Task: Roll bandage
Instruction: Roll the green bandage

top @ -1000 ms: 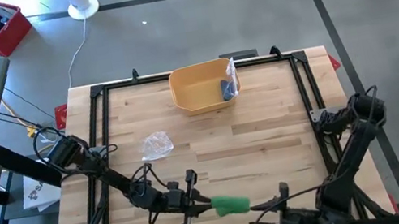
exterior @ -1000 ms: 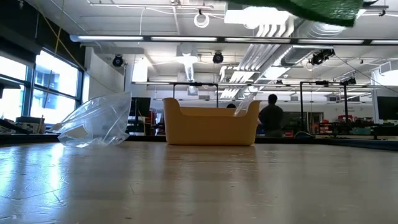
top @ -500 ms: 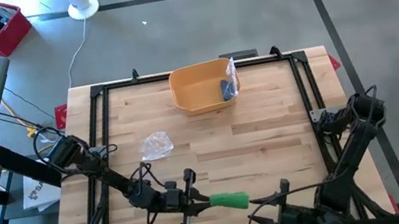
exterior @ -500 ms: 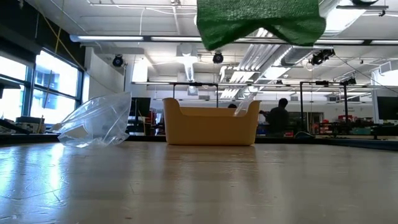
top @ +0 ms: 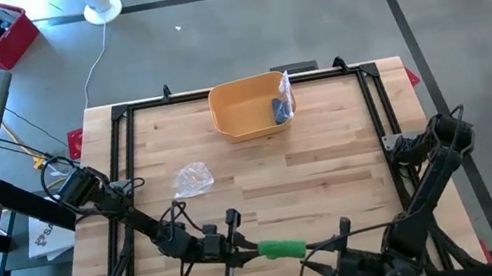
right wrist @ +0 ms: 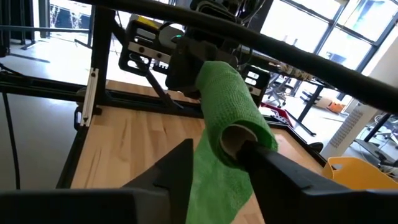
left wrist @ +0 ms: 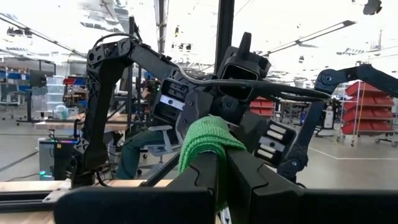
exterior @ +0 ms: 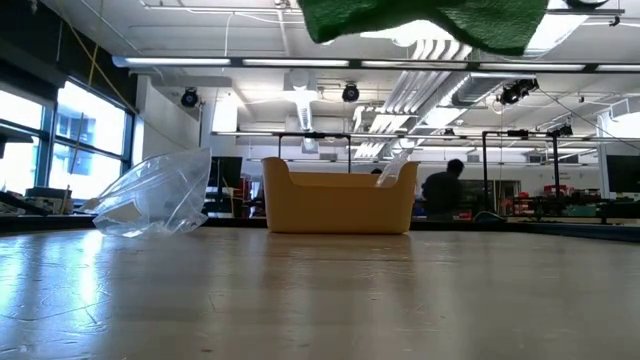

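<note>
A green bandage roll (top: 283, 248) with a cardboard core (right wrist: 238, 139) is held above the table near its front edge. My left gripper (top: 254, 250) is shut on the roll's left end. My right gripper (top: 314, 248) faces it from the right, open. One of its fingers stands by the roll's free end and the other beside a loose green tail (right wrist: 217, 186) that hangs from it. In the low view the bandage (exterior: 420, 20) shows only at the top, well above the tabletop. My left gripper pinches the roll's end (left wrist: 208, 140) between its two fingers (left wrist: 249, 180). They come about level from the table's left and lie along the roll. The roll sticks out beyond the fingertips toward the right gripper, lifted clear of the table. My right gripper has one fingertip (right wrist: 252, 151) close by the core's open end and the other beside the tail; I cannot tell whether either touches.
A yellow bin (top: 239, 109) stands at the table's far middle with a small bag at its right wall. A crumpled clear plastic bag (top: 193, 178) lies left of centre. Black frame rails (top: 125, 114) run along the table's edges. A person moves in the room behind.
My right gripper has come a little toward the table's left, nearer the roll's free end. In the low view the green bandage has shifted from the upper right toward the middle and for a moment hung lower.
</note>
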